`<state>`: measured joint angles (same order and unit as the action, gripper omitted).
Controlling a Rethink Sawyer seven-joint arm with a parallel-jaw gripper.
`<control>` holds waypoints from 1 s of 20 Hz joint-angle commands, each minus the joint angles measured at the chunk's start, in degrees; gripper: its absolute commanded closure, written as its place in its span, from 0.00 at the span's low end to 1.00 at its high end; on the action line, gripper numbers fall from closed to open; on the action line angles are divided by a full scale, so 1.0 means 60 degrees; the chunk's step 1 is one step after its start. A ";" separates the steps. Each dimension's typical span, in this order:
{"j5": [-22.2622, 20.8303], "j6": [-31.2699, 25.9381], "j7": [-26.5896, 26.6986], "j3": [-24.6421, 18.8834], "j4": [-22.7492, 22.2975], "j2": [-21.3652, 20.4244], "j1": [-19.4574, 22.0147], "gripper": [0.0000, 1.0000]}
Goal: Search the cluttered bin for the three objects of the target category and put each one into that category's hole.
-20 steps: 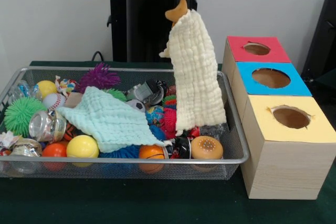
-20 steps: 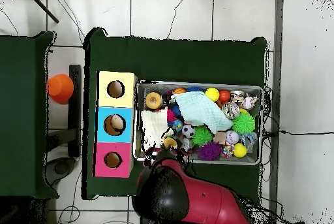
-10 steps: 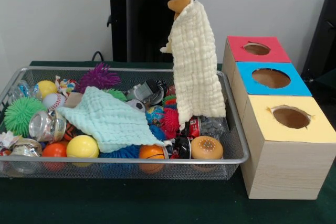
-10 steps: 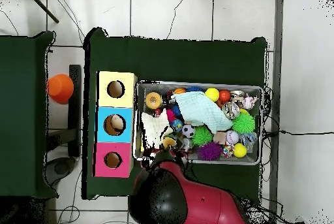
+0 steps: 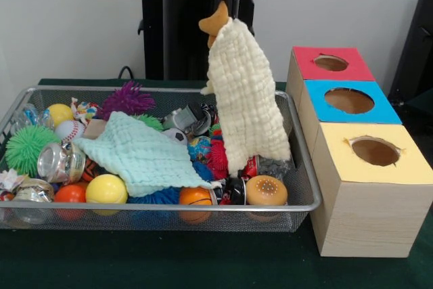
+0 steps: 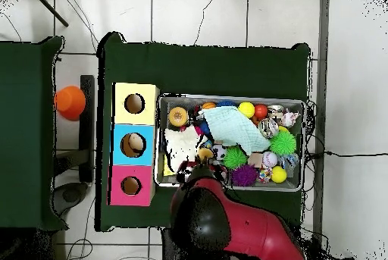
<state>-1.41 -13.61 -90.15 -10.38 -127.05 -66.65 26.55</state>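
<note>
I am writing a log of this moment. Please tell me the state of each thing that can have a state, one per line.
pincer: shut on the cream cloth, raised above the bin
cream cloth: hanging, lower edge still among the toys
mint cloth: lying spread over the toys
wire bin: full of clutter
red box: hole open
blue box: hole open
yellow box: hole open, edge ragged

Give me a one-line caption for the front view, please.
Gripper lifts a cream waffle-weave cloth above a wire mesh bin of toys, beside a wooden box with red, blue and yellow holes.
</note>
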 commanded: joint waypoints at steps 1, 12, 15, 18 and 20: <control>-0.1270 0.0206 0.0434 -0.1297 0.0095 0.0229 0.0015 1.00; -0.1980 -0.0640 0.1098 -0.2787 0.0116 -0.0123 0.0811 1.00; -0.1946 -0.0976 0.1535 -0.3509 -0.0020 -0.0334 0.1197 1.00; -0.1919 -0.1154 0.2129 -0.4682 -0.0261 -0.0450 0.1860 1.00; -0.1951 -0.1264 0.2176 -0.5091 -0.0358 -0.0513 0.2137 1.00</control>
<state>-10.71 -13.16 -90.14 -28.26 -127.07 -68.33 34.49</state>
